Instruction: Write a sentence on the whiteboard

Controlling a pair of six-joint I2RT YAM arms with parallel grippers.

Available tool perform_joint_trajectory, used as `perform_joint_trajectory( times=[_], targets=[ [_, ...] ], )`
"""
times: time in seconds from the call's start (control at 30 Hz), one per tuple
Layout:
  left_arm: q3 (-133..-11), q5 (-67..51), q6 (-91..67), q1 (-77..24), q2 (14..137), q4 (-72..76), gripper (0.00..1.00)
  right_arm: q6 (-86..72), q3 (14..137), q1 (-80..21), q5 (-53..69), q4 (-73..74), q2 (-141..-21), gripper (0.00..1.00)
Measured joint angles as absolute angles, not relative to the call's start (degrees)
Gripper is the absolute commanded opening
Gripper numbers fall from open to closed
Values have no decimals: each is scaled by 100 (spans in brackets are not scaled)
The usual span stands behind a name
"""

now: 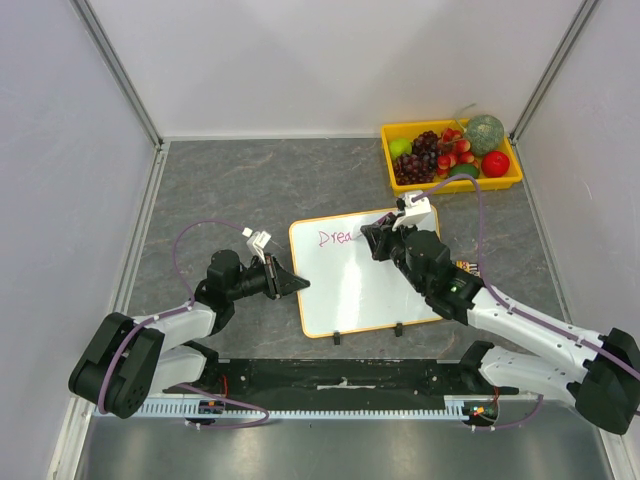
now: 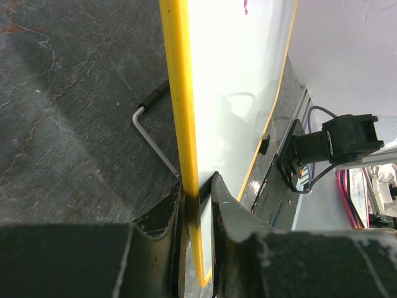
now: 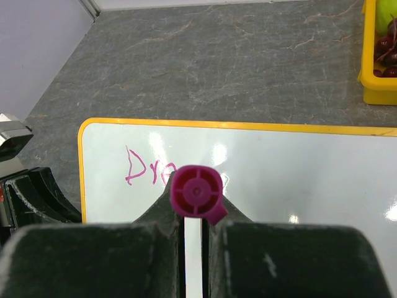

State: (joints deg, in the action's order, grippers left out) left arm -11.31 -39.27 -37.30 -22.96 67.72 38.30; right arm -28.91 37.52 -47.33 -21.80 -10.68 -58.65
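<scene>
A rectangular whiteboard with rounded corners and a thin orange frame [image 1: 365, 280] sits in the middle of a grey, stone-patterned bench [image 1: 220, 180], turned slightly askew, with its two small black feet [image 1: 338, 338] on the edge nearest the arm bases. The left arm's fingers [image 1: 292, 283] are clamped on the board's left edge; the left wrist view shows one finger on each face of the frame. The right arm's fingers [image 1: 378, 240] reach over the board's upper part and are closed around a magenta marker pen [image 3: 197, 191], which stands between them with its round end facing the wrist camera. Magenta handwriting reading roughly "Drea" [image 1: 337, 237] runs along the top left of the white surface, just beside the marker. A yellow plastic tray [image 1: 415, 188] holding mixed fruit sits at the far right corner of the bench, apart from the board.
</scene>
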Motion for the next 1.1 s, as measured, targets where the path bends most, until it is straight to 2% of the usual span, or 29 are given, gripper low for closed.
perform_joint_trajectory(
  times=[1.1],
  targets=[
    [-1149, -3946, -3730, -2296, 6788, 3830, 2, -2598, 3944, -4670, -2298, -1179, -6005, 0]
  ],
)
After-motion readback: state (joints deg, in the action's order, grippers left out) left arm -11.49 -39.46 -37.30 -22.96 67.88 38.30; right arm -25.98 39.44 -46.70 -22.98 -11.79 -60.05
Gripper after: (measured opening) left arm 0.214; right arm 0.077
